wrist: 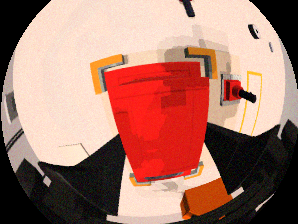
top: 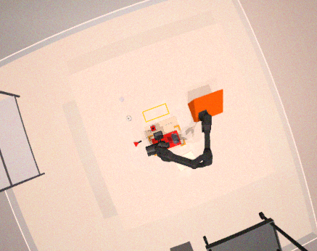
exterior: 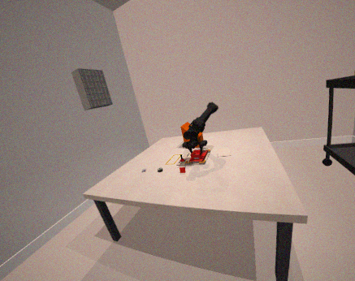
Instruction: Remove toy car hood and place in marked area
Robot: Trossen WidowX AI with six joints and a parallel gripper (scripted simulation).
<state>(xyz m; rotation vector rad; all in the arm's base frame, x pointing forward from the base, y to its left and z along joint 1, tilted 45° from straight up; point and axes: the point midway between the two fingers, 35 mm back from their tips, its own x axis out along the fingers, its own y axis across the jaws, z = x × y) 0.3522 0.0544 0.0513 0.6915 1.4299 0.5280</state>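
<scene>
The red toy car (top: pixel 177 135) (exterior: pixel 203 154) (wrist: pixel 157 71) lies on the table between orange corner brackets. My gripper (top: pixel 160 140) (exterior: pixel 196 153) (wrist: pixel 163 131) is low over it, with one black finger on each side of its body, shut on the hood. The hood (wrist: pixel 155 145) is the red part between the fingers in the wrist view. Its edges blend with the rest of the car, so I cannot tell whether it is raised. The marked area is a yellow outline (top: pixel 154 107) (wrist: pixel 255 73) on the table beside the car, with nothing inside it.
An orange block (top: pixel 210 103) (wrist: pixel 207 197) stands near the arm's base. A small red block with a black stalk (wrist: pixel 233 90) (top: pixel 153 128) sits between car and outline. A red-tipped tool (top: pixel 136 143) and a small round black piece (top: pixel 128 118) (exterior: pixel 160 170) lie nearby.
</scene>
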